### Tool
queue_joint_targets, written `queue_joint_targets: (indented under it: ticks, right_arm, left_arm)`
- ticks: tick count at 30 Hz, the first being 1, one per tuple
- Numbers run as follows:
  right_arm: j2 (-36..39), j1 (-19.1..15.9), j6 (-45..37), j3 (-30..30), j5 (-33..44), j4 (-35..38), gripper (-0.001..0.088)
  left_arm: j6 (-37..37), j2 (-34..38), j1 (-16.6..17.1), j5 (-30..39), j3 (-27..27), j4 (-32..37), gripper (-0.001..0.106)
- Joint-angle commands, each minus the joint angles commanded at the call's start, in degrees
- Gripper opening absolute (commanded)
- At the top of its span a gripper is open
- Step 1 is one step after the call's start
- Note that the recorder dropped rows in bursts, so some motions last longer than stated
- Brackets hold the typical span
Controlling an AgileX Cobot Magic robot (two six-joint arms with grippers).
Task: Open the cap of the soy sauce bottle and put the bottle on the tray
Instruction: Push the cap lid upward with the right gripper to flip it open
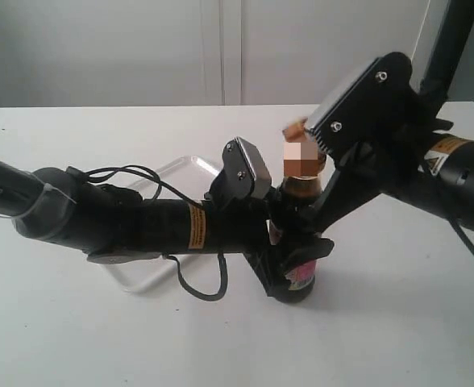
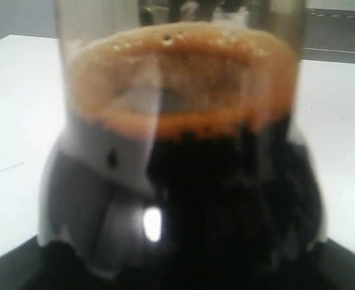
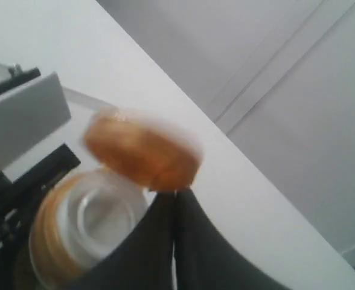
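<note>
Exterior view: shows one soy sauce bottle [image 1: 303,189] upright on a white table [image 1: 100,347], near but off the one tray [image 1: 180,171], flat, white, low-rimmed, half hidden behind the black left arm [image 1: 140,222]. Shows the left gripper [image 1: 289,270] clenched around the bottle's lower body, and the one cap [image 1: 295,129] flipped up.

Left wrist view: fills with the bottle's clear wall, dark liquid and a tan foam ring.

Right wrist view: shows the round, glossy orange cap hinged open above the white spout [image 3: 99,211]. Shows the right gripper [image 3: 176,194] pinched closed, tips touching the cap's edge.
</note>
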Motion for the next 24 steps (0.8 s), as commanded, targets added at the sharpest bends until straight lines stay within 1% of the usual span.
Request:
queue_joint_targets:
  ticks: [5,8,10,14,18,19,20,21,22,23,24]
  right_arm:
    - [1.76,0.0,1.02,-3.74,1.14,0.0,0.0]
    - [1.66,0.0,1.26,-4.39,1.74,0.83,0.0]
    - [1.55,0.0,1.25,-4.39,1.74,3.37,0.0]
    - [0.06,-0.13,1.44,-4.39,3.64,12.0,0.0]
    - [-2.51,-0.68,1.44,-4.49,5.18,16.22,0.0]
    - [-3.09,-1.19,1.59,-4.63,5.66,17.06,0.0]
    - [-3.6,-2.7,1.74,-5.32,7.91,18.41,0.0]
    - [-3.6,-3.49,2.19,-5.81,9.45,18.41,0.0]
    - [-3.6,-5.8,2.45,-7.11,14.09,18.41,0.0]
    - [-3.6,-6.73,2.45,-7.63,15.94,18.41,0.0]
    - [-3.6,-9.14,2.45,-8.91,20.5,18.41,0.0]
  left_arm:
    - [0.0,0.0,0.0,0.0,0.0,0.11,0.0]
    - [0.0,0.0,0.0,0.0,0.0,0.11,0.0]
    - [0.0,0.0,0.0,0.0,0.0,0.11,0.0]
    - [-0.26,0.0,0.0,0.0,0.0,0.1,0.0]
    - [-0.41,0.0,0.0,0.0,0.0,0.1,0.0]
    - [-0.41,0.0,0.0,0.0,0.0,0.1,0.0]
    - [-0.41,0.0,0.0,0.0,0.0,0.1,0.0]
    - [-0.41,0.0,0.0,0.0,0.0,0.1,0.0]
    - [-0.54,0.0,0.0,0.0,0.0,0.1,0.0]
    - [-0.63,0.0,0.0,0.0,0.0,-0.01,0.0]
    - [-0.61,0.0,0.0,0.0,0.0,-0.12,0.0]
